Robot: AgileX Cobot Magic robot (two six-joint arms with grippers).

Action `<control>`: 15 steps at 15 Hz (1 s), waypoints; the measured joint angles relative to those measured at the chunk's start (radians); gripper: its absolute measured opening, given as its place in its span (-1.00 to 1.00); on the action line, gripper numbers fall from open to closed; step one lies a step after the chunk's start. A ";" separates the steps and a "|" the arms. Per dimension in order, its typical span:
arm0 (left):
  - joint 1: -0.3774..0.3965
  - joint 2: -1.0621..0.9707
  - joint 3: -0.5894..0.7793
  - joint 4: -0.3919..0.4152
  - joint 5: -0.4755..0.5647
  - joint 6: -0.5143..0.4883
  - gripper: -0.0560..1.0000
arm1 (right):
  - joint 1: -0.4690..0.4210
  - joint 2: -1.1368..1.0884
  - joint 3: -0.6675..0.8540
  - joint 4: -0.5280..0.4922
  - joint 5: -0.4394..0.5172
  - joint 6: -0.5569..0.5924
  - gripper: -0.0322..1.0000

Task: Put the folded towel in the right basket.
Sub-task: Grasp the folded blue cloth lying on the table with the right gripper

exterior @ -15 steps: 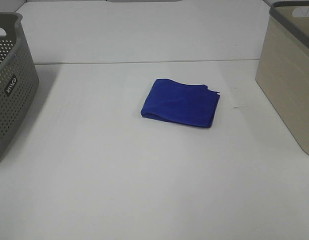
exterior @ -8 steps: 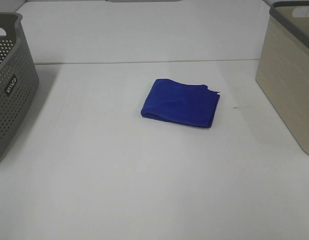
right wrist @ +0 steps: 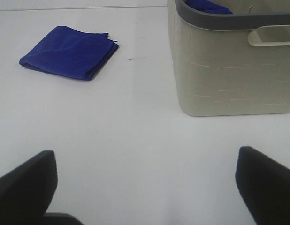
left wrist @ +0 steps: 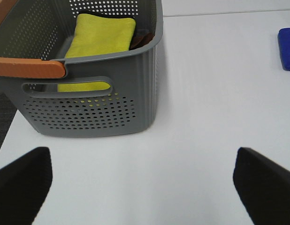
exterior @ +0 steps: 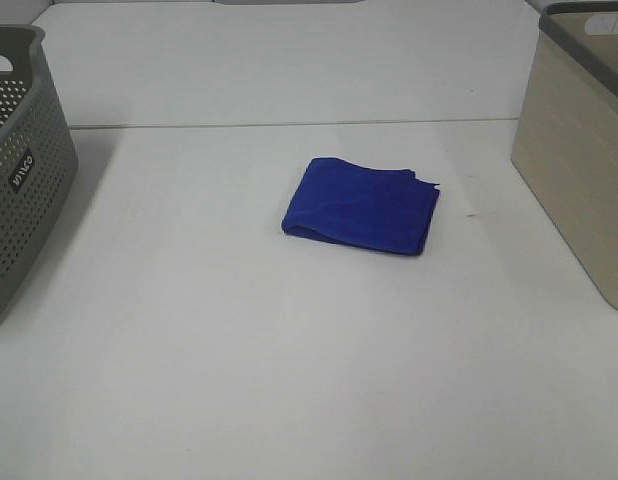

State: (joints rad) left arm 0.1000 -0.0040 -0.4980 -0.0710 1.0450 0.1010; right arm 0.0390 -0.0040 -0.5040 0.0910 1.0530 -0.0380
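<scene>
A folded blue towel (exterior: pixel 361 206) lies flat on the white table near the middle; it also shows in the right wrist view (right wrist: pixel 70 52) and at the edge of the left wrist view (left wrist: pixel 287 35). The beige right basket (exterior: pixel 579 150) stands at the right edge; in the right wrist view (right wrist: pixel 229 70) something blue lies inside it. Neither gripper shows in the exterior view. My left gripper (left wrist: pixel 145 187) is open and empty, its black fingertips (left wrist: pixel 23 183) wide apart. My right gripper (right wrist: pixel 145 187) is open and empty, well short of the towel.
A grey perforated basket (exterior: pixel 19 170) with an orange handle stands at the left; the left wrist view (left wrist: pixel 88 108) shows a yellow folded cloth (left wrist: pixel 100 40) in it. A seam runs across the table behind the towel.
</scene>
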 joint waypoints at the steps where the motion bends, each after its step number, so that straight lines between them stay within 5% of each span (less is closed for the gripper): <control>1: 0.000 0.000 0.000 0.000 0.000 0.000 0.95 | 0.000 0.000 0.000 0.000 0.000 0.000 0.97; 7: 0.000 0.000 0.000 0.000 0.000 0.000 0.95 | 0.000 0.073 -0.024 0.003 0.025 0.023 0.97; 15: 0.000 0.000 0.000 0.000 0.000 0.000 0.95 | 0.000 0.806 -0.579 0.012 0.121 0.154 0.97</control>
State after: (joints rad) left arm 0.1000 -0.0040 -0.4980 -0.0710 1.0450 0.1010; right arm 0.0390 0.8020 -1.0830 0.1030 1.1740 0.1160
